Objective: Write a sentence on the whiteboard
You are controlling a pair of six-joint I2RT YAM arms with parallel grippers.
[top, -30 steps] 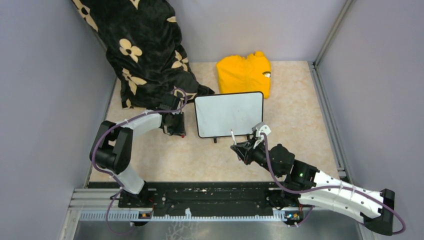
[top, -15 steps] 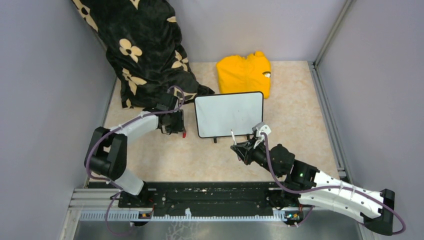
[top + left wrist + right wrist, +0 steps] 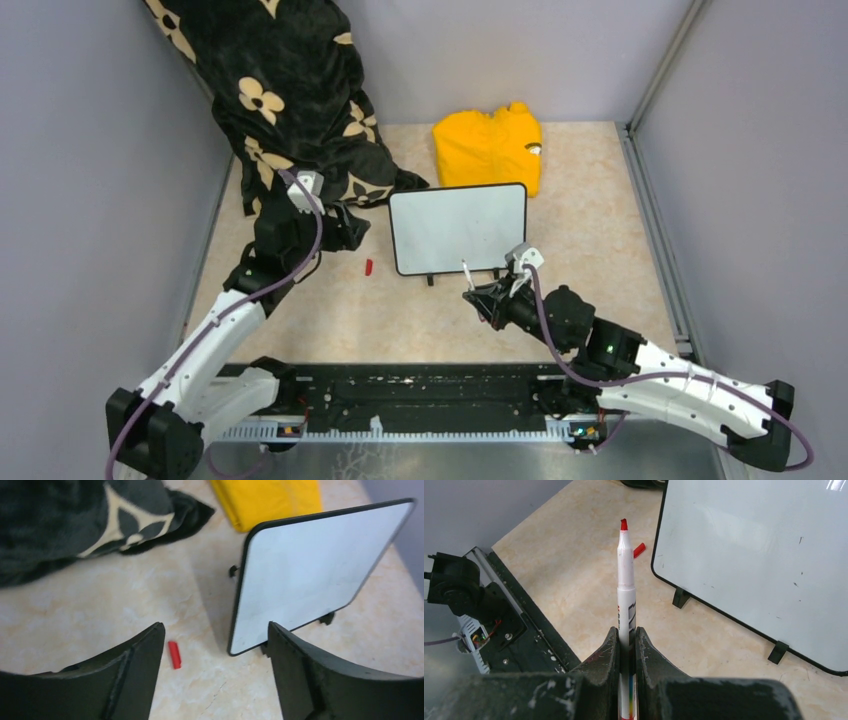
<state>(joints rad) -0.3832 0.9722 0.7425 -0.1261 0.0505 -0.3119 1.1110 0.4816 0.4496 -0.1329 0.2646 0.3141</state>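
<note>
change: left hand [image 3: 215, 628] was raised off the surface [image 3: 400, 315] and spread apart since the earlier frame; the red cap [image 3: 368, 267] is left lying alone.
left hand: released, nothing gripped.
right hand [image 3: 626, 632]: clenched on the marker [image 3: 626, 580], red tip up.
whiteboard [image 3: 458, 228]: set on its feet mid-surface, cap to its left, yellow garment [image 3: 488, 148] just behind.

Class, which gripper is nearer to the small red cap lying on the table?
Left. The left gripper hangs open close by the red cap; the right gripper, shut on the marker, sits farther off at the near edge of the whiteboard.
</note>
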